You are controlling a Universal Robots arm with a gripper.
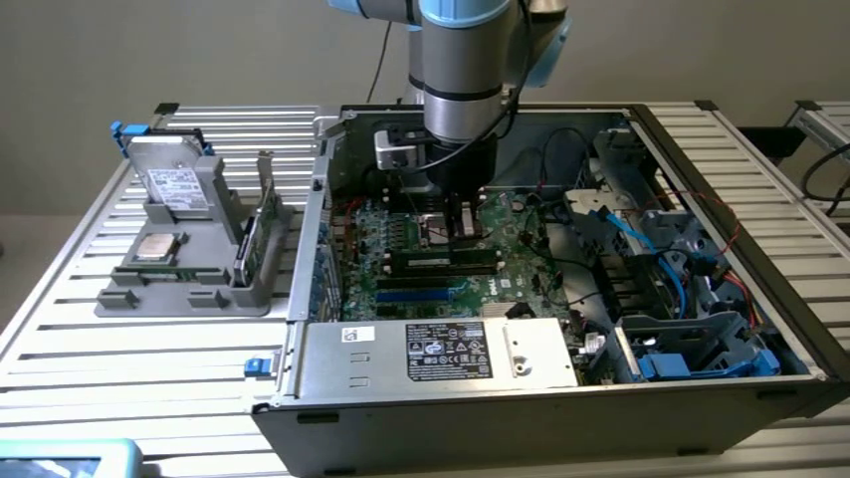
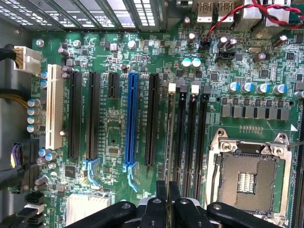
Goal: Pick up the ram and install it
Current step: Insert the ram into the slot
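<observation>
- Black gripper (image 2: 167, 192), wrist view: nearly shut, pinching the ram (image 2: 168, 142) edge-on between my fingers. The ram's long axis lies along the white-clipped slot (image 2: 172, 87) beneath. Whether it is seated, I cannot tell.
- Exterior view: inside the case (image 1: 531, 423), the ram sits directly under my gripper, pointing across from that view's left to right.

The motherboard (image 2: 114, 142) is green, crossed by black slots (image 2: 90, 114), one blue slot (image 2: 131, 118) and one white slot (image 2: 53, 107). A red-and-black twisted wire (image 2: 237, 19) runs over it. The black jaws grip the ram (image 2: 169, 142), seen as a thin dark edge. The arm (image 1: 459, 70) is silver-grey with a pale blue joint. The table (image 1: 146, 349) is silver, ribbed in parallel slats. The tray (image 1: 186, 299) is grey.
</observation>
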